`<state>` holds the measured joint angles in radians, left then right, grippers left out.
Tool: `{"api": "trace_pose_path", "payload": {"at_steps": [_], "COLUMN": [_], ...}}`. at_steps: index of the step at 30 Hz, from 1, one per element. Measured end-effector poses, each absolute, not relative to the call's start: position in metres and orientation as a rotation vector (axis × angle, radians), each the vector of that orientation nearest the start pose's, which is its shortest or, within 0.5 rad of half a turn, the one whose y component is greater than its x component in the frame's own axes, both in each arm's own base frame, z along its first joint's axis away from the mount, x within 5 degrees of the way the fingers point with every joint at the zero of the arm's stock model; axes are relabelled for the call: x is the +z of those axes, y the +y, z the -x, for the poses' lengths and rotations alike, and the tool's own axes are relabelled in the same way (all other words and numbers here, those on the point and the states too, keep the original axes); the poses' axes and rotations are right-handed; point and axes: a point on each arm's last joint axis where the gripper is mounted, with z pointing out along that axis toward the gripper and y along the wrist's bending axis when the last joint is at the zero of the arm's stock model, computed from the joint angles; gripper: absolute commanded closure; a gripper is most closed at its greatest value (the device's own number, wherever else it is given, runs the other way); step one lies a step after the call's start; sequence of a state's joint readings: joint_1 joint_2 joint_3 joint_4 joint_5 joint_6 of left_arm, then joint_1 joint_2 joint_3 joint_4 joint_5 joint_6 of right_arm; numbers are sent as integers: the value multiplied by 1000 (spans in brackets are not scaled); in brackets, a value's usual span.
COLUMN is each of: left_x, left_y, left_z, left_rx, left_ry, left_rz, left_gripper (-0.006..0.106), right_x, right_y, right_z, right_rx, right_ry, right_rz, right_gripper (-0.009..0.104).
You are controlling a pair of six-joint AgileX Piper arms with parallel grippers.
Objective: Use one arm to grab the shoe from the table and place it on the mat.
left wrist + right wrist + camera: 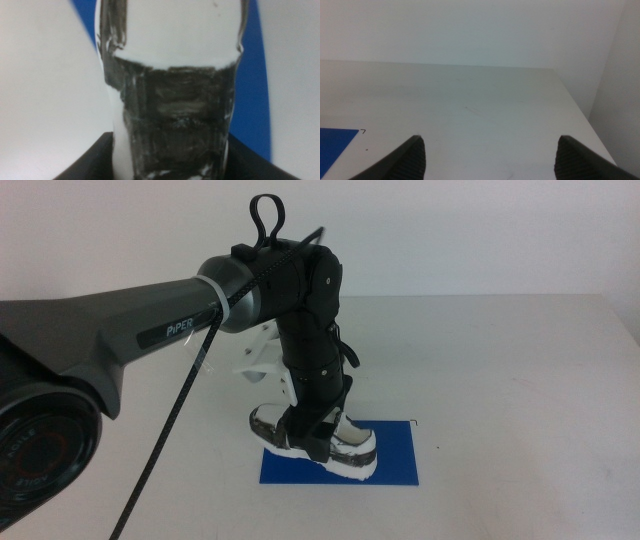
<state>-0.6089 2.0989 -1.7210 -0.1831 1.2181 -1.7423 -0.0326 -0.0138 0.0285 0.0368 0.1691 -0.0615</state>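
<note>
- Evidently the shoe [340, 442] is sitting on the mat [400, 452], sole down, overlapping the mat's left half, with its toe end reaching past the left edge; whether the sole is fully resting there is hard to tell.
- The mat is lying flat on the worktop [520, 360], toward its near edge and roughly midway along it, so the shoe is already at its goal spot.
- The left tool [318, 435] is reaching straight down from above and is clamping the shoe around its middle, its dark jaws pressing both sides; in the left wrist view the shoe [170, 100] is filling the frame between them, blue showing beyond.
- Judging by this, the letting-go is what is remaining.
- The right tool [490, 155] is waiting apart over bare worktop, its jaws standing wide, holding nothing.
</note>
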Motion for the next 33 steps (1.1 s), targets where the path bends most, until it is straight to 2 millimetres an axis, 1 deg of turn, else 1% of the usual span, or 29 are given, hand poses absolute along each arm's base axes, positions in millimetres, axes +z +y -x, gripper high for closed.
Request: {"api": "trace_pose_path", "payload": {"at_steps": [4, 5, 8, 14, 17, 23, 29, 33], "left_x": [207, 208, 208, 210, 210, 203, 183, 182], "left_y": [-258, -258, -260, -267, -268, -269, -272, -274], "left_z": [-343, -343, -343, -349, -351, -353, -354, -354], "left_rx": [-176, -175, -187, -370, -407, -385, -305, -305], "left_ry": [2454, 2414, 2365, 2327, 2317, 2318, 2330, 2333], "left_rz": [2188, 2240, 2313, 2337, 2336, 2343, 2367, 2369], "left_gripper": [88, 88, 88, 88, 88, 88, 88, 88], "right_x": [189, 189, 189, 189, 189, 189, 189, 189], "right_y": [-1, -1, -1, -1, -1, -1, -1, -1], "right_z": [-56, -56, -56, -56, -56, -56, -56, -56], "right_rx": [-39, -39, -39, -39, -39, -39, -39, -39], "right_ry": [1667, 1667, 1667, 1667, 1667, 1667, 1667, 1667], "right_rz": [-1, -1, -1, -1, -1, -1, -1, -1], "right_gripper": [29, 29, 29, 29, 29, 29, 29, 29]}}
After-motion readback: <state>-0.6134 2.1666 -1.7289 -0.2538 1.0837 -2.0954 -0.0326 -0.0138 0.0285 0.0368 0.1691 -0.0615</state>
